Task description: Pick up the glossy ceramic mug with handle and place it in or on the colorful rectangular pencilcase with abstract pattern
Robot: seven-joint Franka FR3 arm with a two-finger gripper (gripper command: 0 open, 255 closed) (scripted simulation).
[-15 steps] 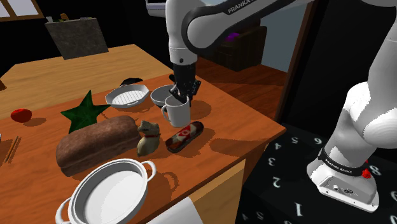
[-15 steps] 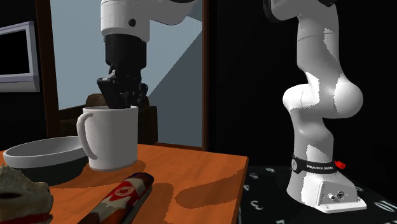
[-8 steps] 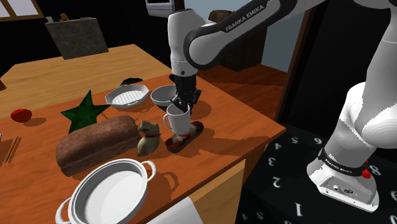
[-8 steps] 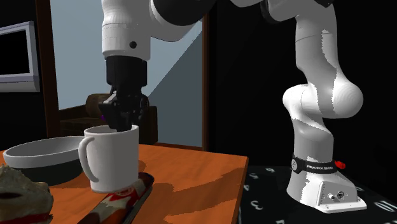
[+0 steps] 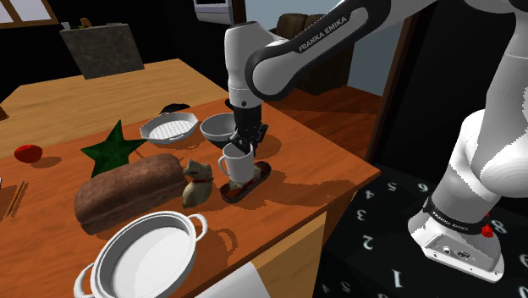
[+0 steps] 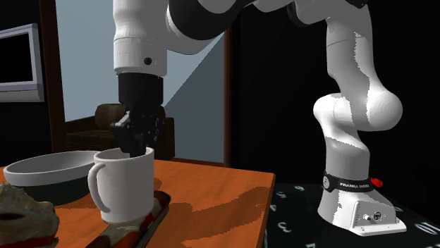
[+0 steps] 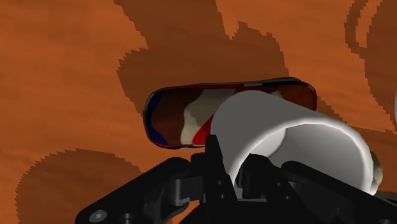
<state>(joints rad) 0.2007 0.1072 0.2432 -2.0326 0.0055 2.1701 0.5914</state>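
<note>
1. The black pincer [image 5: 242, 147] clamps the rim of the white mug [image 5: 236, 168], with one finger inside and one outside.
2. The mug stands upright directly over the red, white and blue pencilcase [image 5: 253, 180], its handle towards the shoulder view's left. I cannot tell whether the two touch.
3. The pencilcase lies on the wooden worktop [image 5: 321, 169], just beside a cat figurine [image 5: 196, 183].
</note>
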